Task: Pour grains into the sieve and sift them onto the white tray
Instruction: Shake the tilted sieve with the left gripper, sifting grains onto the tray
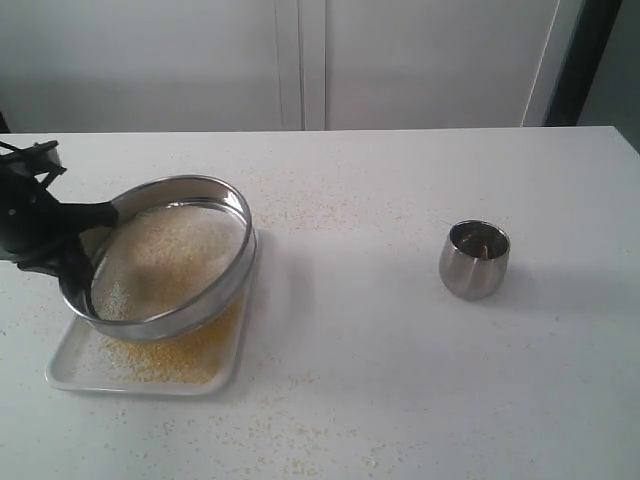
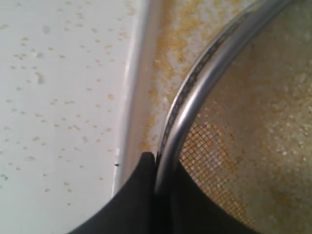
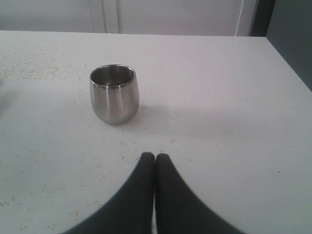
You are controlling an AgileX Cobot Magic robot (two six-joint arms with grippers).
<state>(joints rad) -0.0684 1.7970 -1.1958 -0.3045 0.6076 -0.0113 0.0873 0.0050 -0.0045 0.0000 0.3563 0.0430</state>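
The sieve (image 1: 190, 190) hangs tilted over the white tray (image 1: 62, 372), its steel rim raised on the right. Pale grains (image 1: 165, 255) lie on its mesh, and finer yellow meal (image 1: 170, 355) covers the tray below. My left gripper (image 1: 72, 272) is shut on the sieve's rim at its left side; in the left wrist view the rim (image 2: 195, 97) runs between the black fingers (image 2: 139, 195), with mesh (image 2: 209, 146) on one side and the tray's rim (image 2: 134, 97) on the other. My right gripper (image 3: 155, 157) is shut with nothing in it, a little short of the steel cup (image 3: 114, 95).
The small steel cup (image 1: 474, 258) stands upright to the right of the table's middle. Stray specks lie scattered over the white tabletop (image 1: 400, 380), thickest around the tray and behind the sieve. A pale wall and cabinet doors (image 1: 300, 60) close off the back.
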